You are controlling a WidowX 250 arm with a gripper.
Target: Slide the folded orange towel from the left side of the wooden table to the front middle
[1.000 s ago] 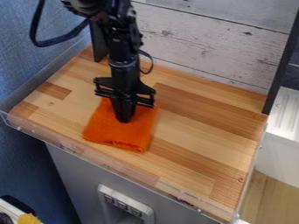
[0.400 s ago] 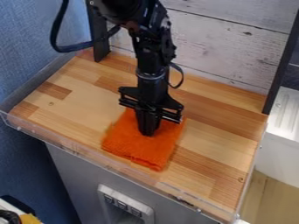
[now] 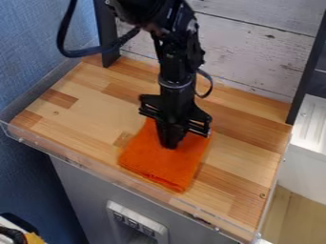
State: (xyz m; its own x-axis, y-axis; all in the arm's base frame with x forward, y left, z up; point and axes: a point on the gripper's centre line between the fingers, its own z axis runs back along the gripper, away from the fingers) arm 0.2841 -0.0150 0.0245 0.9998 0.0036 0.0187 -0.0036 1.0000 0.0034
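Observation:
The black gripper points down onto the upper middle of an orange cloth, its tips touching the fabric. The cloth is folded into a rough rectangle and lies flat on the wooden tabletop, near the middle and toward the front edge. Its upper part is partly hidden behind the gripper. Whether the fingers pinch the fabric or only press on it cannot be told.
The wooden tabletop has a clear raised lip along its front. White planks stand behind it, with black posts at the back left and right. At lower left, below table level, lies a yellow object.
The gripper and the orange cloth have moved together to the right and slightly toward the front edge. The cloth has stayed flat and turned a little.

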